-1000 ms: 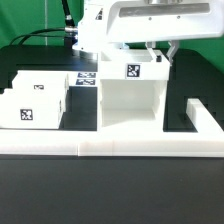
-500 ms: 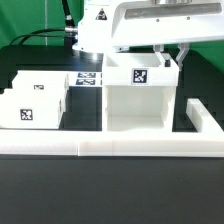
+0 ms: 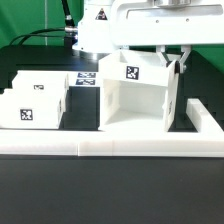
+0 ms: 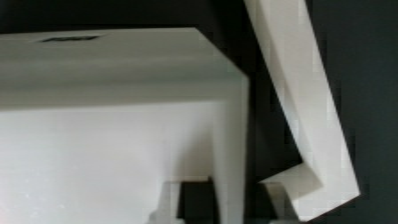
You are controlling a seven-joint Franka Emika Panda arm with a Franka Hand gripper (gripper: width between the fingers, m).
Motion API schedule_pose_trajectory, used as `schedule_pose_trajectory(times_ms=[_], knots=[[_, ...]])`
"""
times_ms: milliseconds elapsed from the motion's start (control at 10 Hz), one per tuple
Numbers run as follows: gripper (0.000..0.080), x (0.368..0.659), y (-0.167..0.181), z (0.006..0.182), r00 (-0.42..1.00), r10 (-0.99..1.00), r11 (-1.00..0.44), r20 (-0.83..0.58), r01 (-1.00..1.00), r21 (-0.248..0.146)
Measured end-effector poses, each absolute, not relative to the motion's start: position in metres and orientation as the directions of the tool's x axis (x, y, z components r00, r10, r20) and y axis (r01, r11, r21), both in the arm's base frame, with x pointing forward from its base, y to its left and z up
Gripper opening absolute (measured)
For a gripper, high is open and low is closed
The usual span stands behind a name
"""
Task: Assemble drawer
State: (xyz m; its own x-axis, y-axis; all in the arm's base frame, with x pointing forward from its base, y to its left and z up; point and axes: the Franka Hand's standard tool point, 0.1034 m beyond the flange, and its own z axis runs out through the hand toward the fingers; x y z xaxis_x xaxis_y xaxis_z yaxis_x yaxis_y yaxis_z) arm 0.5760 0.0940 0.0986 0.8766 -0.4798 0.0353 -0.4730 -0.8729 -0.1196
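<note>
**Casing at the gripper, trays off to the side**

Drawer casing (image 3: pixel 135 105) mid-table, open face toward the front border wall (image 3: pixel 110 147). Skewed a little, with the side wall on the exterior view's right showing in depth. Probably angled for squaring up near the border wall, or for offering the opening to the trays. A judgement only.

Gripper (image 3: pixel 173 60) down midway along the casing's top side edge, on the exterior view's right, one finger to either side of the thin side wall. A sensible spot: a wall thin enough to go between the fingers, and an edge far from the middle, good for swivelling a big hollow box. Pinching the wall, not merely bracketing it. From the wrist view, the casing's top and wall edge close up (image 4: pixel 107 100), with the fingertips in sight at the bottom.

Two trays (image 3: pixel 45 100) close together on the exterior view's left, apart from the casing and just behind the border wall. Kept clear of the casing's path, by the look of it. Neither yet inside the casing.

Marker board (image 3: pixel 86 78) flat on the table, behind and between trays and casing.

Stage, as judged: early, with the casing being placed and both tray insertions left. Main risk: tipping or slipping of the casing under a grip so far off-centre.
</note>
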Motion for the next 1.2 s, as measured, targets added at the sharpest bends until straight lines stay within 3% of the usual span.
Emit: schedule_pose_trajectory(times_ms=[400, 800, 1000, 1200], knots=[[0.0041, 0.583, 0.077, 0.100, 0.736, -0.676, -0.731, 0.018, -0.668, -0.138], [0.0041, 0.584, 0.083, 0.102, 0.632, -0.775, -0.623, -0.009, -0.767, -0.150], [0.0041, 0.582, 0.087, 0.100, 0.454, -0.889, -0.441, -0.062, -0.885, -0.150], [0.0041, 0.580, 0.093, 0.098, 0.298, -0.949, -0.285, -0.106, -0.950, -0.126]])
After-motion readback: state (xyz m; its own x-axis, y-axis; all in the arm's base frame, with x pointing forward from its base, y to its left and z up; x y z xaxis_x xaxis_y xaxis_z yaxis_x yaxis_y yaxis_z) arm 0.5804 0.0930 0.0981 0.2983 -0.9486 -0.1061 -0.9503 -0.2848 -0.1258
